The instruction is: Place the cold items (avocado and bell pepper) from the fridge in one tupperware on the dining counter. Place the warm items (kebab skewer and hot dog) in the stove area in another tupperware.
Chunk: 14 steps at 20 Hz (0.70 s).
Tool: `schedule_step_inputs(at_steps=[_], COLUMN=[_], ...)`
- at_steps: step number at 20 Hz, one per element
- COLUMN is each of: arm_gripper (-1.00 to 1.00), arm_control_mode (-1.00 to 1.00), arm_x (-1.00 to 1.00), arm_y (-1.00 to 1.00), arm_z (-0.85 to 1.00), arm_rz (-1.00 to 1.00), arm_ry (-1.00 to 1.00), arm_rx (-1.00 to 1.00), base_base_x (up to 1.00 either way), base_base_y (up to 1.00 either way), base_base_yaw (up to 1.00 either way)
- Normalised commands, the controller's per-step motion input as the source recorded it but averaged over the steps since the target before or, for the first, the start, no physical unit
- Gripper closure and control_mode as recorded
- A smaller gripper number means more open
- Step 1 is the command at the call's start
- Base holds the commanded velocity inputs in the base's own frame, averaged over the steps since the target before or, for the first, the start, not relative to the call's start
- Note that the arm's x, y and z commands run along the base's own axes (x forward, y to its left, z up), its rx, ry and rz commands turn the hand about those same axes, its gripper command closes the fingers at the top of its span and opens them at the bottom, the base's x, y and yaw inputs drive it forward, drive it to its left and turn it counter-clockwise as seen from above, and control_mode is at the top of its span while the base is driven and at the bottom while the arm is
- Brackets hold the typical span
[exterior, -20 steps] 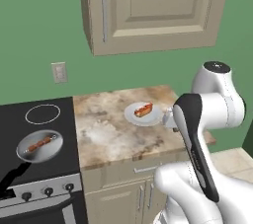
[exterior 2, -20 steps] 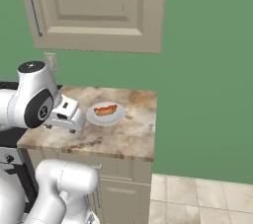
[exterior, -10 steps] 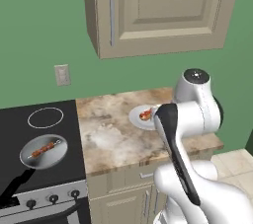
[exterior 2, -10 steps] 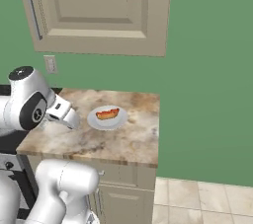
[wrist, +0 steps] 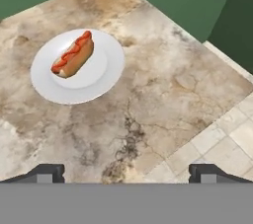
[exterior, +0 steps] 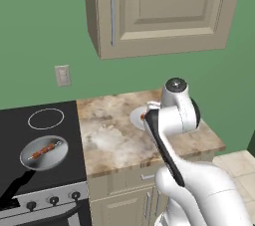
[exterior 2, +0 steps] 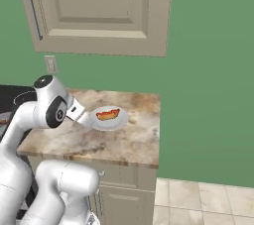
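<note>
Both base views look down from behind the arm, sharing the beige marbled stone counter (exterior: pixel 119 140); hand view hangs close above it.

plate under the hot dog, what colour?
White; the plate shows best in the hand view.

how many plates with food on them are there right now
1. One white plate sits on the marbled counter holding the hot dog; a grey frying pan on the black stove holds the kebab skewer. The arm may hide others.
</note>
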Motion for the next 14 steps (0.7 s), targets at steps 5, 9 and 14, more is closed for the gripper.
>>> schedule_step_inputs(at_steps=[5, 9, 14], arm_gripper=[-1.00, -1.00, -1.00], arm_control_mode=[-1.00, -1.00, -1.00], arm_x=[0.99, 0.73, 0.70], arm_y=[-0.01, 0.00, 0.00], arm_z=[0.00, -0.20, -0.41], arm_rz=[-0.10, -0.10, -0.04], arm_ry=[0.21, 0.03, 0.03], arm_rx=[0.19, 0.06, 0.00], base_base_x=[0.00, 0.00, 0.00], base_base_y=[0.00, 0.00, 0.00], base_base_yaw=[0.00, 0.00, 0.00])
